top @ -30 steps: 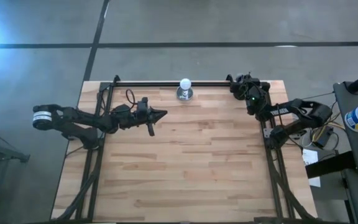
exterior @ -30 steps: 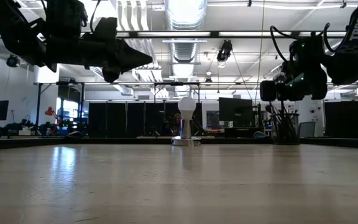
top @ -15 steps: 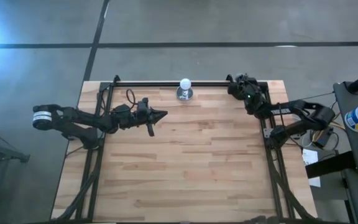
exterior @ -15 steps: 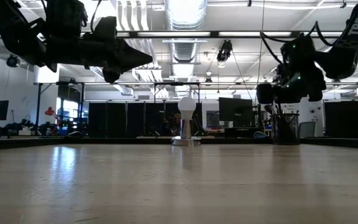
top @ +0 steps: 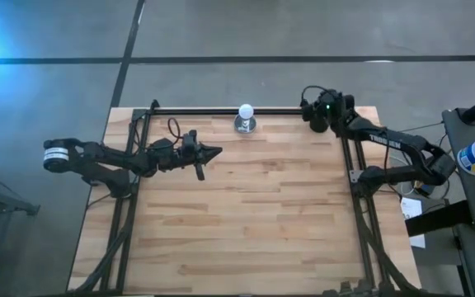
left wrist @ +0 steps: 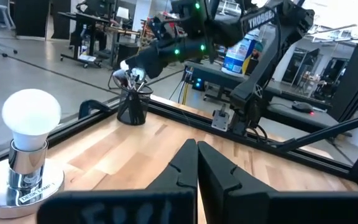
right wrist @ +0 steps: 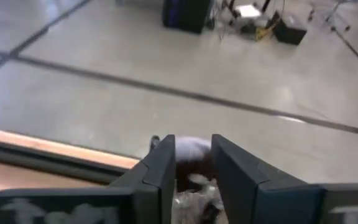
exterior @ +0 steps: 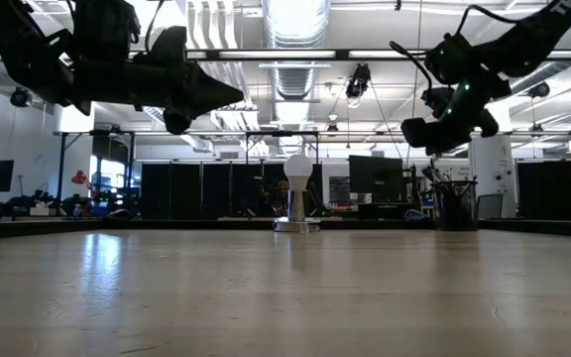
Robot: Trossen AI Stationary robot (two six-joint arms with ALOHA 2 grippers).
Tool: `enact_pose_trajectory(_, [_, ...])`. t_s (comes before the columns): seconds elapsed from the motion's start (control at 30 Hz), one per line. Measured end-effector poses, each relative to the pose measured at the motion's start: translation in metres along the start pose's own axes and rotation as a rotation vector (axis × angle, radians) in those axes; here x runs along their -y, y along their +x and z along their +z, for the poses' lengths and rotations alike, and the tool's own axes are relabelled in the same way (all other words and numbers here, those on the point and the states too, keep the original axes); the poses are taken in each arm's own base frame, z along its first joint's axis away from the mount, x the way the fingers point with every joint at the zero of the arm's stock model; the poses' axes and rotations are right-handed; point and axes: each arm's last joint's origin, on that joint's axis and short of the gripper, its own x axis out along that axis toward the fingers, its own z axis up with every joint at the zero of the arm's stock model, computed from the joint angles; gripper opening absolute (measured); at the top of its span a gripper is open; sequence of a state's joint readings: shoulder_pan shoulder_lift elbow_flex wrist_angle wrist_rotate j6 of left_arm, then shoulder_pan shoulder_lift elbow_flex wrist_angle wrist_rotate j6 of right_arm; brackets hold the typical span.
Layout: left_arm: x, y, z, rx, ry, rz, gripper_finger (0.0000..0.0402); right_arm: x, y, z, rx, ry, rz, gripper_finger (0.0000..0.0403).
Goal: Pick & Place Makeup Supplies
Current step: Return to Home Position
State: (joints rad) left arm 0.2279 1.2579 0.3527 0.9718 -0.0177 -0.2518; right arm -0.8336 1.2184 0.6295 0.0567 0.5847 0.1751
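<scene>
The makeup brushes (left wrist: 134, 79) stand bunched in a small black cup (left wrist: 132, 111) at the table's far right corner; in the low view they show as brushes (exterior: 449, 180) in the cup (exterior: 457, 208). My right gripper (top: 313, 111) (exterior: 414, 129) (left wrist: 129, 65) hovers right above the cup, tipped downward. In its wrist view the right gripper (right wrist: 193, 146) is open by a narrow gap, with a pale brush head (right wrist: 191, 155) between the fingers. My left gripper (top: 215, 152) (exterior: 234, 96) (left wrist: 196, 146) is shut and empty, held level above the table's left middle. My right gripper comes at the brushes from above, slanting down, with a pale brush head (right wrist: 190, 163) showing in the gap between its fingers (right wrist: 165, 165). I cannot tell whether the fingers touch it.
A white light bulb on a silver base (top: 246, 117) (exterior: 297, 188) (left wrist: 30, 137) stands at the middle of the far edge. A black frame rail (top: 196, 110) runs along the far edge and down both sides. Bare wooden tabletop (top: 254, 214) spreads across the middle and near side.
My right gripper has moved toward the table's far edge and a little left, to above the black cup. It has risen in the low view and tipped its fingers downward.
</scene>
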Motion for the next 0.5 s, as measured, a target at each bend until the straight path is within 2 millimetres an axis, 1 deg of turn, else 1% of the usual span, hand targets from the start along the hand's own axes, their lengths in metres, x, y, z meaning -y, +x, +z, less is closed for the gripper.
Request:
enact_pose_trajectory(0.13, [0.0,0.0,0.0,-0.004,0.008,0.001,0.0004,0.007,0.002,0.012,-0.064,-0.042,0.051,0.0056])
enact_pose_trajectory(0.23, [0.0,0.0,-0.001,-0.011,0.015,0.003,0.0005,0.008,0.006,0.012,-0.099,-0.051,0.111,0.002])
enact_pose_trajectory(0.27, [0.0,0.0,-0.002,-0.016,0.017,0.005,0.0005,0.009,0.008,0.011,-0.112,-0.055,0.119,0.0014])
enact_pose_trajectory(0.37, [-0.001,-0.001,-0.003,-0.027,0.027,0.007,0.0005,0.01,0.009,0.009,-0.134,-0.074,0.168,0.0009])
enact_pose_trajectory(0.5, [-0.002,-0.005,-0.004,-0.031,0.053,-0.008,0.0001,0.006,-0.002,0.006,-0.095,-0.131,0.36,0.0008])
